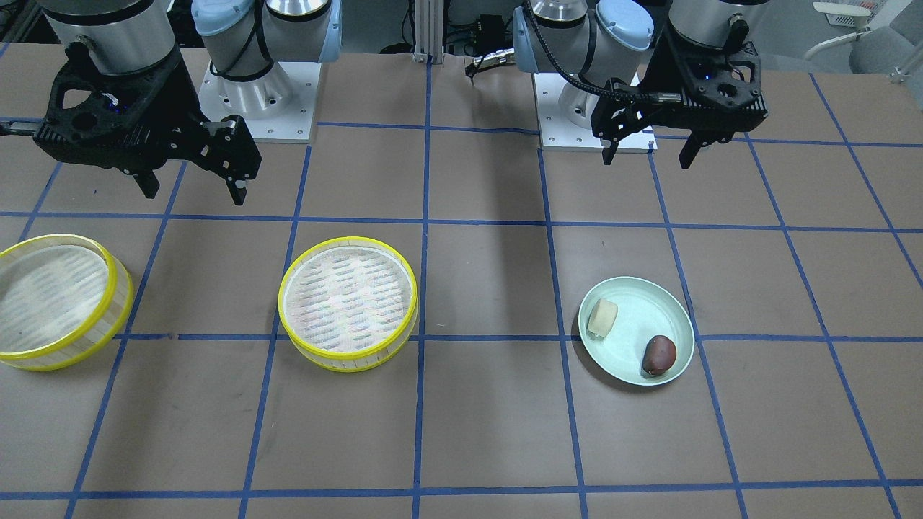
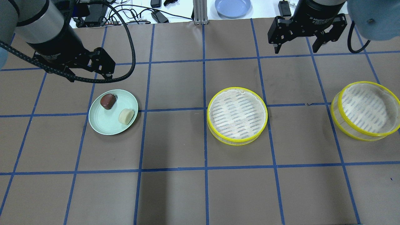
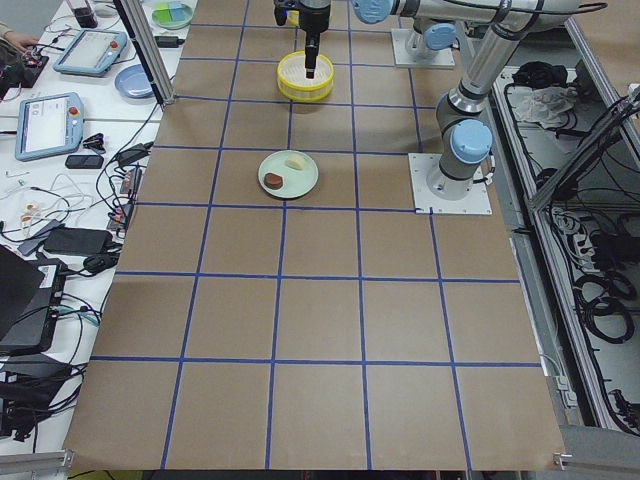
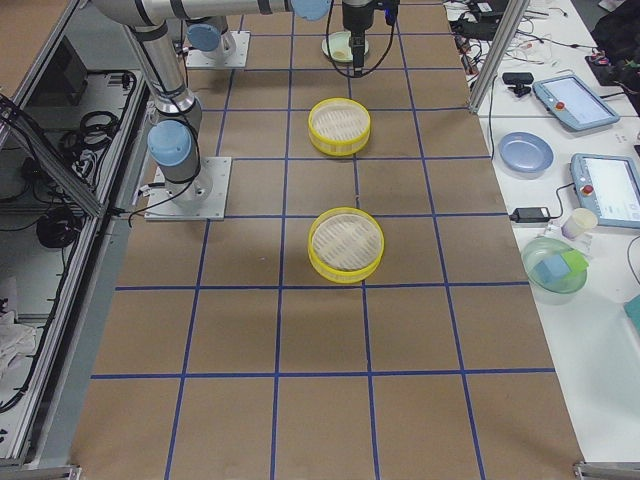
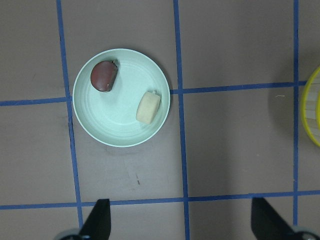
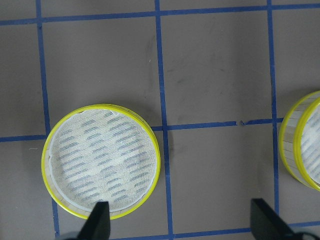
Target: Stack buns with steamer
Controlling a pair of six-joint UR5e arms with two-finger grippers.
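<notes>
A cream bun (image 1: pixel 603 318) and a glossy reddish-brown bun (image 1: pixel 659 355) lie apart on a mint-green plate (image 1: pixel 638 317). They also show in the left wrist view, the cream bun (image 5: pixel 148 107) and the brown bun (image 5: pixel 104 76). Two yellow-rimmed steamer trays stand empty and apart: one mid-table (image 2: pixel 237 115), one at the right end (image 2: pixel 365 109). My left gripper (image 2: pixel 90 77) hangs open and empty above the table just behind the plate (image 2: pixel 106 123). My right gripper (image 2: pixel 296 49) hangs open and empty, high and behind the gap between the two trays.
The table is brown with a blue tape grid. The two arm bases (image 1: pixel 259 101) (image 1: pixel 591 108) stand at the robot's side of the table. A blue plate (image 2: pixel 232 7) and cables lie beyond the far edge.
</notes>
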